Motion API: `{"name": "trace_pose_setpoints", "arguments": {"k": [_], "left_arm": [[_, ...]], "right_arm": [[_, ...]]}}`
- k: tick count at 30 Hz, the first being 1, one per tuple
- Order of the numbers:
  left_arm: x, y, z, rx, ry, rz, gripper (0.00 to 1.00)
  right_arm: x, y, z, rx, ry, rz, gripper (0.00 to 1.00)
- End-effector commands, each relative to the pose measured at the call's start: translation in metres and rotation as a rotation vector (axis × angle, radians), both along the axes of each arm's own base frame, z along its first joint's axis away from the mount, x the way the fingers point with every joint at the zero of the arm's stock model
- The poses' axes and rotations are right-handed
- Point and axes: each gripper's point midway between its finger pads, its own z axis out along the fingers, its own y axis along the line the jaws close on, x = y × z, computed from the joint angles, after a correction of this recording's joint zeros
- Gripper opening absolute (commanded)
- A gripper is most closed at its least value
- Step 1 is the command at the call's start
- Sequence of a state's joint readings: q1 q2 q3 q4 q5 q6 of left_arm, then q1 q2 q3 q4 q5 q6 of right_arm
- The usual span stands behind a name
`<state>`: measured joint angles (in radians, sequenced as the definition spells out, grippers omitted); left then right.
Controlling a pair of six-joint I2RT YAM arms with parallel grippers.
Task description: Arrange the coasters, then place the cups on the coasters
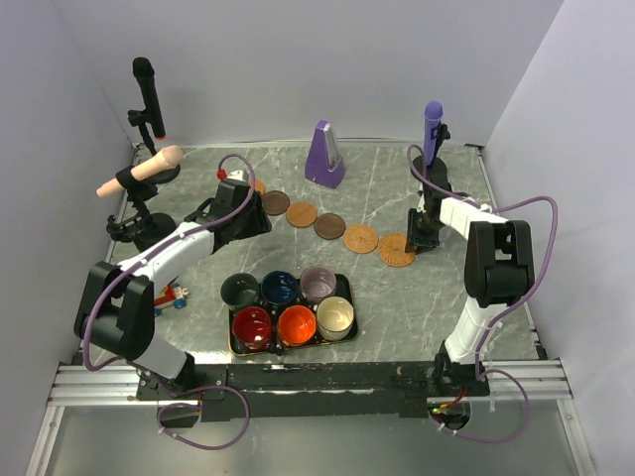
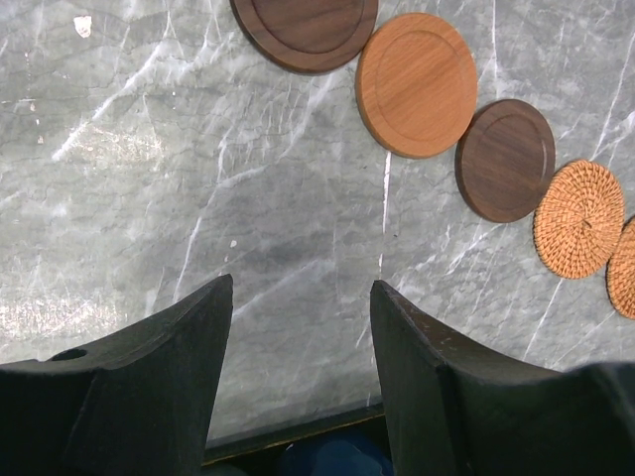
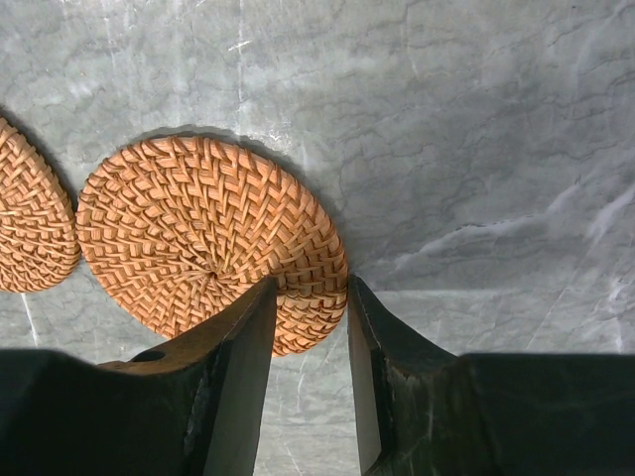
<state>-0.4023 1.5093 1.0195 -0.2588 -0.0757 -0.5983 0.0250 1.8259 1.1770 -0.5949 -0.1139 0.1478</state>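
Several round coasters lie in a slanting row on the marble table: dark wood (image 1: 275, 202), light wood (image 1: 301, 214), dark wood (image 1: 329, 226) and two woven ones (image 1: 360, 238), (image 1: 396, 251). My right gripper (image 3: 311, 281) is partly closed, low over the end woven coaster (image 3: 198, 238). One finger is over its weave and the other is at its rim. My left gripper (image 2: 302, 283) is open over bare marble, near the wooden coasters (image 2: 415, 81). The cups stand in a black tray (image 1: 298, 349): dark green (image 1: 239, 291), navy (image 1: 280, 288), lilac (image 1: 318, 283), red (image 1: 252, 327), orange (image 1: 296, 324) and cream (image 1: 335, 317).
A purple metronome (image 1: 324, 154) stands at the back centre. A black microphone on a stand (image 1: 147, 94) and a beige one (image 1: 139, 171) are at the back left. A purple microphone (image 1: 433, 124) is at the back right. A small toy (image 1: 171, 297) lies left of the tray.
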Motion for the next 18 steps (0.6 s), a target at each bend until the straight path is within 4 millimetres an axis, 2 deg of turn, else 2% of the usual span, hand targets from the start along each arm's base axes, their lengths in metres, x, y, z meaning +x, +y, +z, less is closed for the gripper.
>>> {"name": "trace_pose_setpoints", "arguments": {"k": [1,12,18], "left_arm": [[0.0116,-0.0053,0.0121,-0.029,-0.035,-0.001,0.63],[0.0128,-0.0043,0.0135,-0.028,-0.040,0.004,0.63],[0.0132,-0.0036,0.0164,-0.023,-0.047,0.007,0.63]], "right_arm": [[-0.0216,0.0063,-0.0110,0.002,0.087,0.023,0.40],[-0.0215,0.0060,-0.0111,0.003,0.090,0.016,0.40],[-0.0160,0.0069,-0.0047,0.006,0.059,0.000,0.46]]}}
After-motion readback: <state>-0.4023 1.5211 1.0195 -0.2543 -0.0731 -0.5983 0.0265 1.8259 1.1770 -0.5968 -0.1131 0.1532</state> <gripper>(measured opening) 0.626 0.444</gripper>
